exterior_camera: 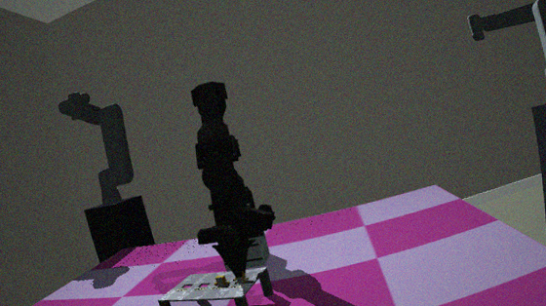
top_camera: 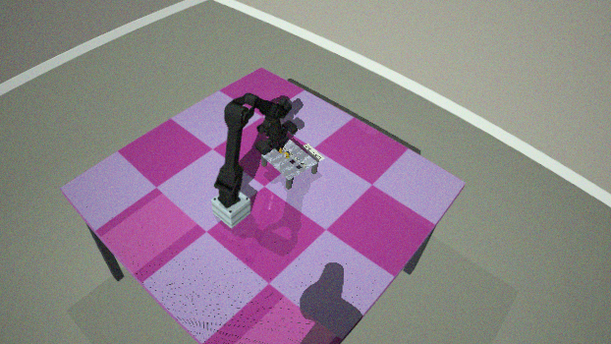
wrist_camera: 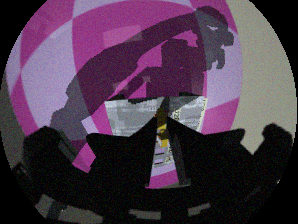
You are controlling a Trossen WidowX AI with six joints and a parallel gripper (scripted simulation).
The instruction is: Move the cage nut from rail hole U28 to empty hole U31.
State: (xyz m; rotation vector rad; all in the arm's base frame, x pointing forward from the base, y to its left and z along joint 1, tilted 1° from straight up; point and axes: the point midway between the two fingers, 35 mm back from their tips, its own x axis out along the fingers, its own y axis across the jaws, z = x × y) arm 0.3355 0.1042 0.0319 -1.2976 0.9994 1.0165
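My fingers [top_camera: 276,143] [exterior_camera: 234,258] point down at the rail plate [top_camera: 290,172] [exterior_camera: 173,295] [wrist_camera: 122,117], drawn narrow on a yellow cage nut [top_camera: 281,150] [exterior_camera: 241,279] [wrist_camera: 161,125]. It is the nut toward one end of the row, with its body at about the plate's level. The light on my tips is poor, so I take it to be gripped there, and I cannot tell whether its wings are free of the hole. The other cage nut [top_camera: 287,154] [exterior_camera: 221,280] [wrist_camera: 164,142] sits just beside it on the plate. Farther along the row I see two dark openings, both without a nut. The plate stands on short dark legs on my pink and lilac checkered desk [top_camera: 363,206] [exterior_camera: 417,286] [wrist_camera: 50,50]. My arm [top_camera: 233,147] [exterior_camera: 222,180] rises from a pale block base [top_camera: 232,218] [exterior_camera: 259,251] and bends over to the plate.
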